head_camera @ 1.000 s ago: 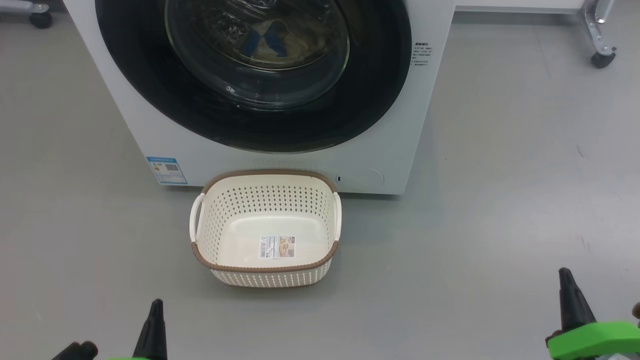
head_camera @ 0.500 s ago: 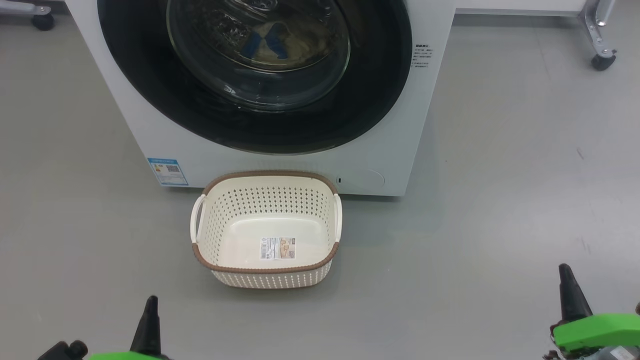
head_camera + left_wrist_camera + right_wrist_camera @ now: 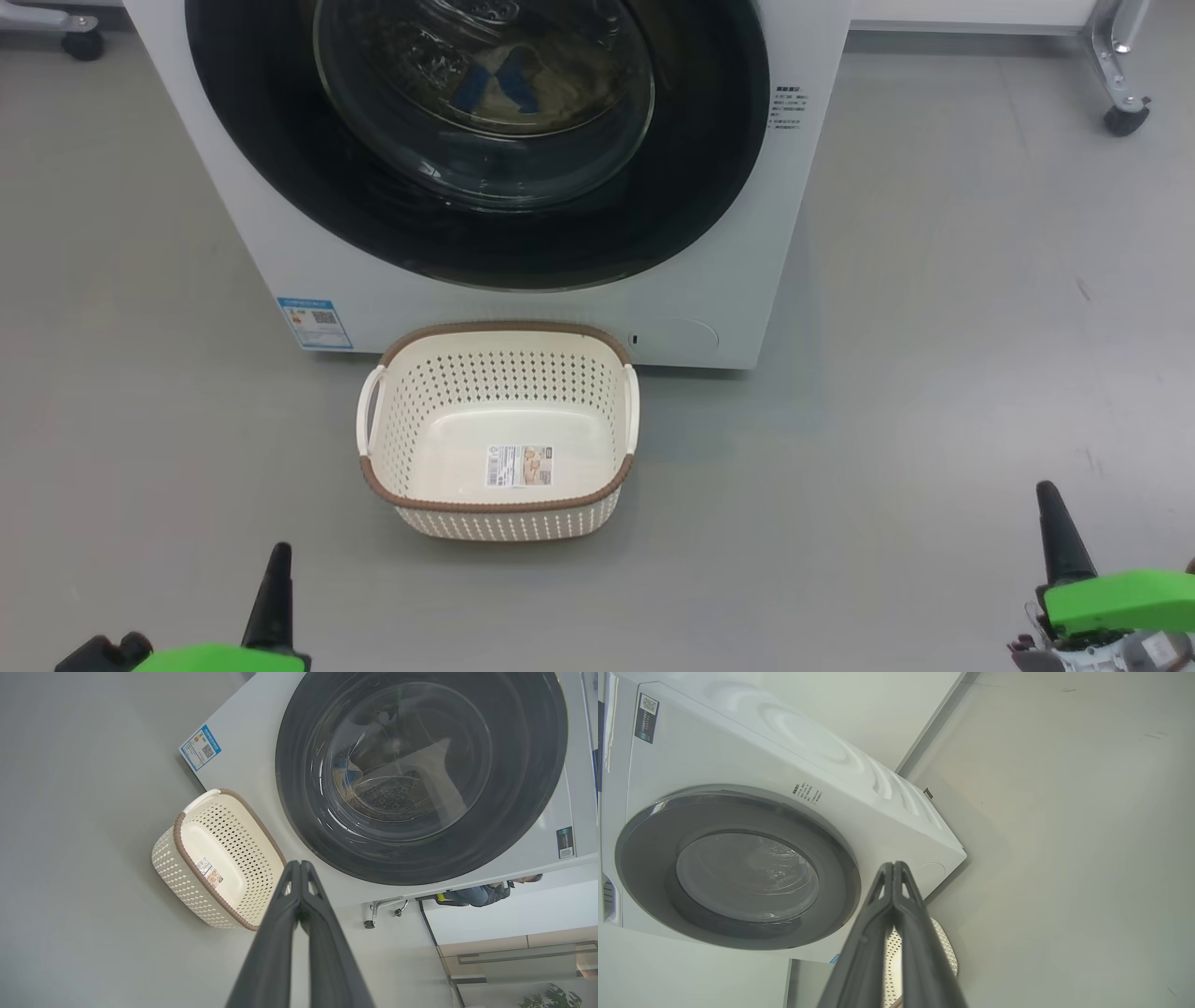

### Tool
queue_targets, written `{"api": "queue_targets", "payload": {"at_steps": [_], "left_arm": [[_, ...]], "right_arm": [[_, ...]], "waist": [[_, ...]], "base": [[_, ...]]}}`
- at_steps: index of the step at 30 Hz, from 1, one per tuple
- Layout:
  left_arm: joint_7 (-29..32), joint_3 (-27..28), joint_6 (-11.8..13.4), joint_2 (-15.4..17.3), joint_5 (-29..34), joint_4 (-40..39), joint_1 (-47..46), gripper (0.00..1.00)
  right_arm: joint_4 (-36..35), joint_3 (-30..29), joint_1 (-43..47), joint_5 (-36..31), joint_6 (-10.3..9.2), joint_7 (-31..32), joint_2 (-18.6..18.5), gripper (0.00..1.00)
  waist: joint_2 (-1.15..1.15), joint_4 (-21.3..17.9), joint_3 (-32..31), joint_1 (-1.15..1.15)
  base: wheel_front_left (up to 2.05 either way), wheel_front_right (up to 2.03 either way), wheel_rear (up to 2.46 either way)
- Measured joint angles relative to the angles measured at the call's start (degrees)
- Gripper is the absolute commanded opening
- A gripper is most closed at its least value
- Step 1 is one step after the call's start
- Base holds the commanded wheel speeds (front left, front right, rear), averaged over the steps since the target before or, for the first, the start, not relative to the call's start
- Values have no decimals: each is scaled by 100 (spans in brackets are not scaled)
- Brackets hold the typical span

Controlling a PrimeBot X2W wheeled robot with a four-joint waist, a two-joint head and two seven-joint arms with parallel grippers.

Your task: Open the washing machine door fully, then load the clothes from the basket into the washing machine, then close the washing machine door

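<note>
- Washing machine door (image 3: 271, 168) closed, clothes (image 3: 499, 84) (blue patch) behind its glass.
- Basket (image 3: 495, 505) at the door's 6 o'clock.
- Left gripper (image 3: 299, 864), right gripper (image 3: 893, 865): fingers pressed together, holding nothing.

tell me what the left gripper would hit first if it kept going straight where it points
probably the washing machine's white front, just below the door's black ring. the basket sits close beside that line, so the left gripper might clip its rim; depth is unclear
</note>
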Motion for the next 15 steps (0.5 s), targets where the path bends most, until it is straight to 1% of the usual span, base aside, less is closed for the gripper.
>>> {"api": "queue_targets", "payload": {"at_steps": [15], "left_arm": [[250, 119, -48, 2, -928, 18, -131, 0]], "right_arm": [[51, 26, -188, 1020, -2, 248, 0, 0]], "waist": [[0, 10, -31, 0]], "base": [[0, 0, 0]]}}
